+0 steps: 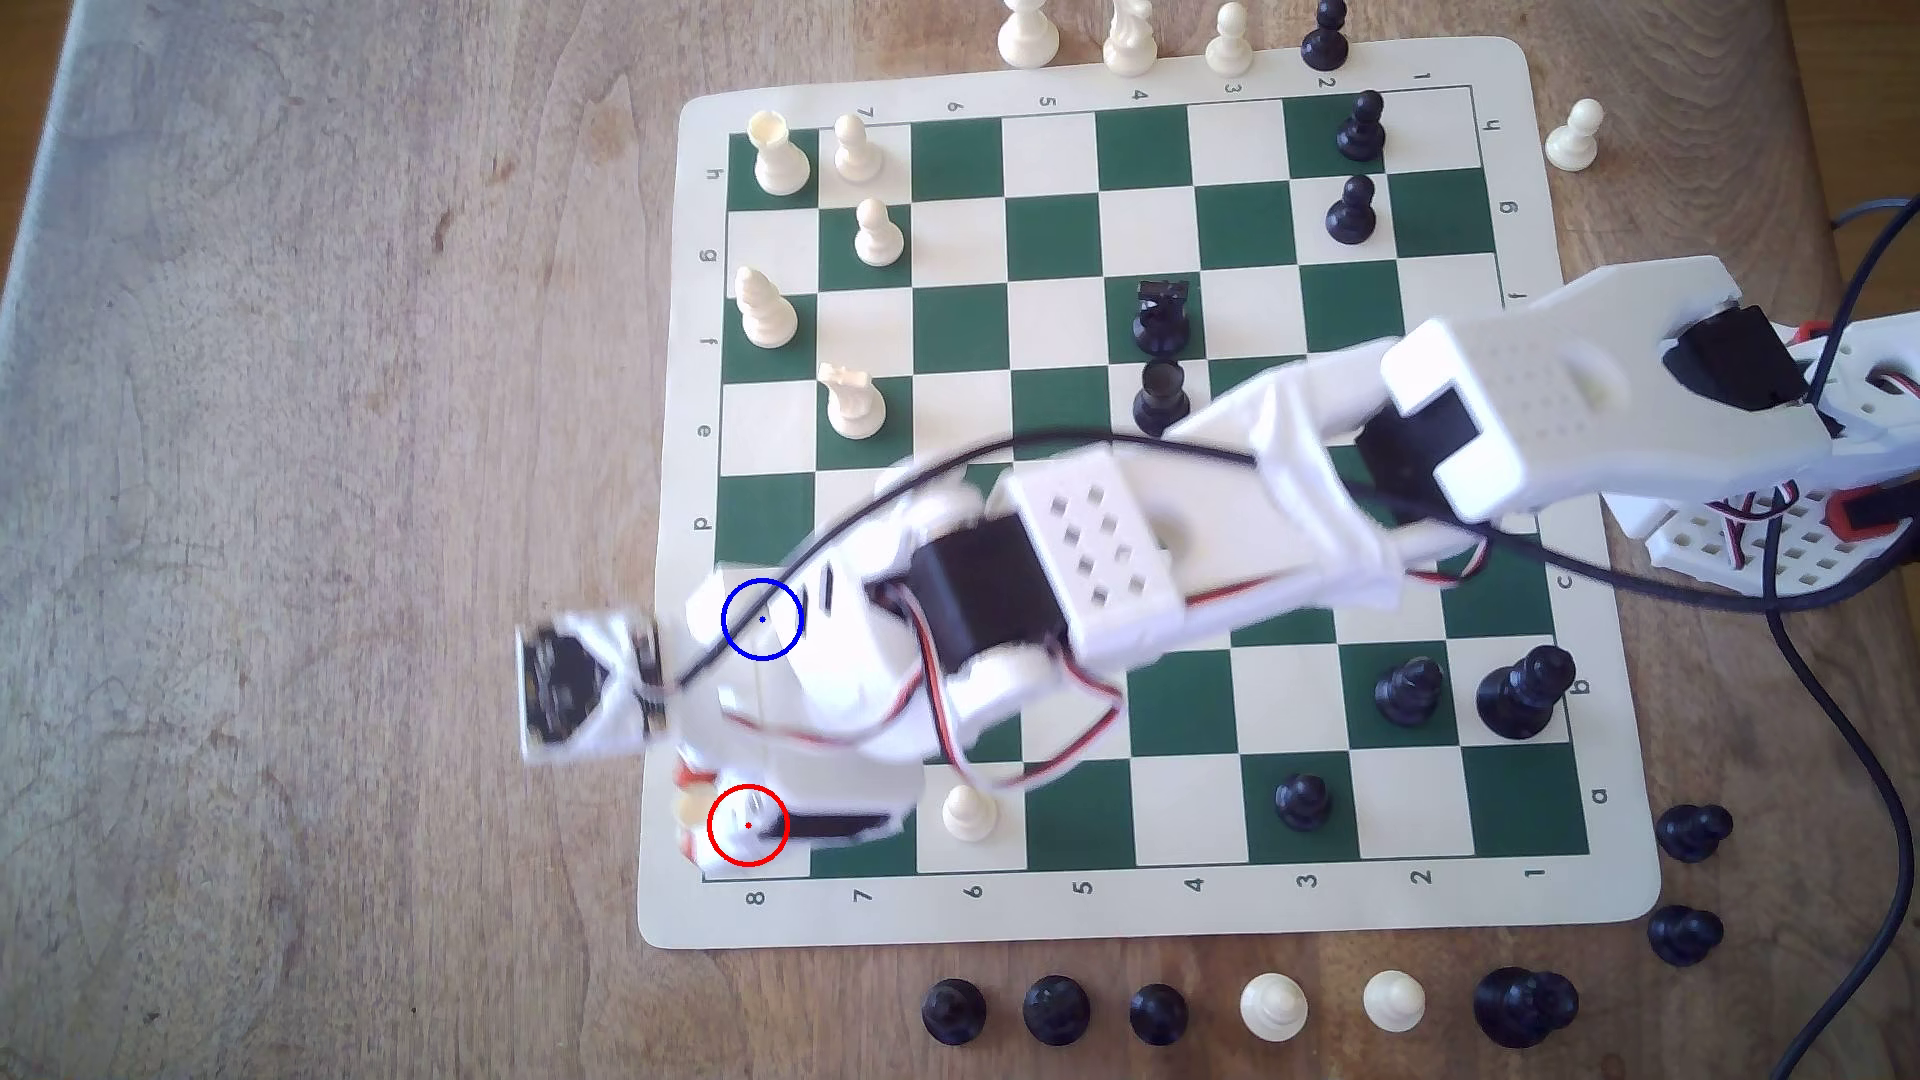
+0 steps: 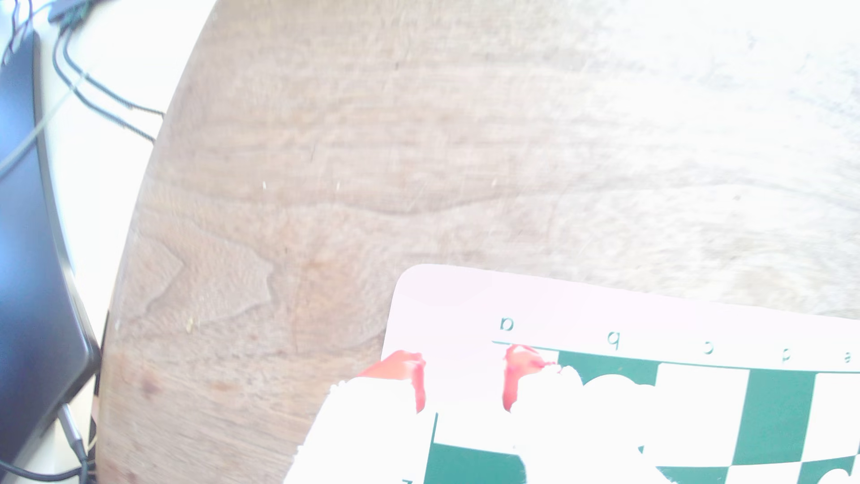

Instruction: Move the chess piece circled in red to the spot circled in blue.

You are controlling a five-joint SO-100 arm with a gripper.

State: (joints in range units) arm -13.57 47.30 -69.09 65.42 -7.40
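Hand (image 1: pixel 717 820) sits over the board's (image 1: pixel 1060 914) near-left corner in the exterior view, red-tipped fingers (image 2: pixel 409 372) closed on a piece. Rook (image 1: pixel 688 808) barely visible there; it's held in the grip. Blue-ringed square (image 1: pixel 762 619) lies under the arm.

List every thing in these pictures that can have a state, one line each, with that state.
hand: red-tipped fingers closed on the rook over the board's corner.
rook: at the red-ringed corner square, between the fingertips, blurred.
cream pawn: standing upright on the a-row, apart from the hand.
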